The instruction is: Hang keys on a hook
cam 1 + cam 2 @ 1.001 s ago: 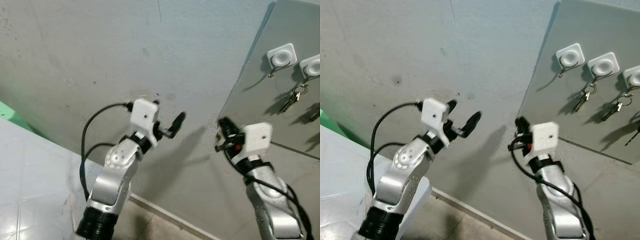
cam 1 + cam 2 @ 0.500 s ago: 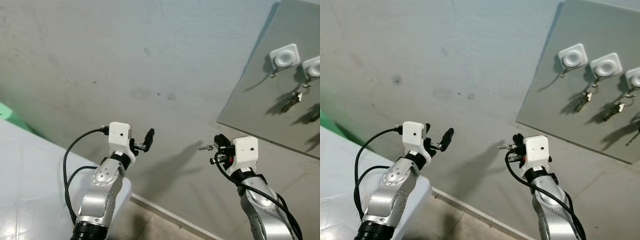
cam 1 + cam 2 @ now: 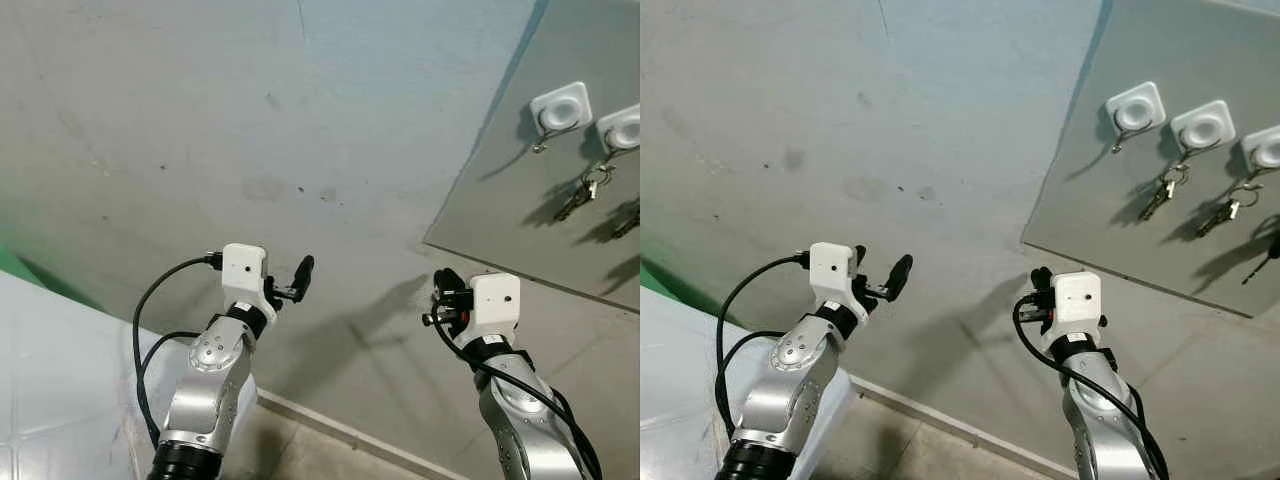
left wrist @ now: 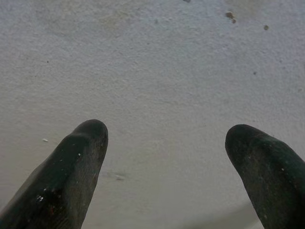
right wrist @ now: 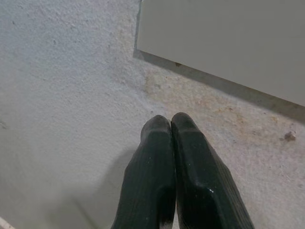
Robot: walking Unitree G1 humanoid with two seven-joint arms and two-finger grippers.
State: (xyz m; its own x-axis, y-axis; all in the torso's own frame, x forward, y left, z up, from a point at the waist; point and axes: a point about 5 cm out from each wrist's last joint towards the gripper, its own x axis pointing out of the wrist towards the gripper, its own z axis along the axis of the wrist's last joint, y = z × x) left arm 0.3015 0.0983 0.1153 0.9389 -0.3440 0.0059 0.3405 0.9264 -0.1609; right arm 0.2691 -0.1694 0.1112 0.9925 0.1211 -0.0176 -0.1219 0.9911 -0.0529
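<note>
A grey board on the wall carries three white square hooks. The leftmost hook is bare; the other two hold hanging key bunches. My right gripper is raised below the board's lower left corner, pointing at the wall. In the right wrist view its fingers are pressed together, and they hold nothing. My left gripper is raised toward the bare wall, open and holding nothing, with its fingers spread wide.
The rough grey plaster wall is close ahead of both arms. A pale baseboard runs along its foot. A white tiled surface lies at lower left, with a green strip beside it.
Both arms came down from higher on the wall a second ago. The key that stuck out from my right gripper half a second ago no longer shows. The view has shifted slightly.
</note>
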